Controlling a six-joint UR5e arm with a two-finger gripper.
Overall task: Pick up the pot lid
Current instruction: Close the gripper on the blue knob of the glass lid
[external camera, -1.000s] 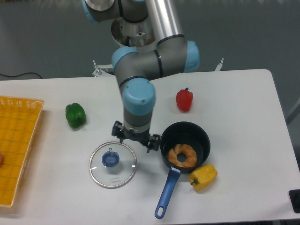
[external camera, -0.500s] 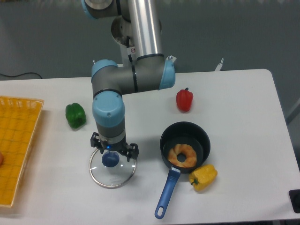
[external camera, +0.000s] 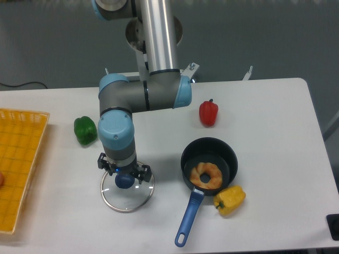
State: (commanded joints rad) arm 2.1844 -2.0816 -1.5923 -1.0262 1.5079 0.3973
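The gripper [external camera: 125, 172] is open above the pot lid, one fingertip to the left of the blue knob [external camera: 125, 181] and the other to its right, as the camera sees it. Clear glass with a thin metal rim, the pot lid [external camera: 127, 202] lies flat on the table at front left of centre. The knob shows just below the gripper body, and the lid's back part is partly covered by the fingers. How high the fingertips are over the lid I cannot tell.
Right of the lid is a black pan [external camera: 229, 159] with a blue handle [external camera: 189, 219] and an orange-brown ring inside. A yellow pepper [external camera: 229, 200] lies beside it, a red one [external camera: 208, 113] behind. A green pepper [external camera: 85, 130] and yellow crate [external camera: 24, 159] are left.
The arm has swung left from near the pan to over the lid, with the gripper moving left and slightly lower. The lid and the other objects have stayed where they were.
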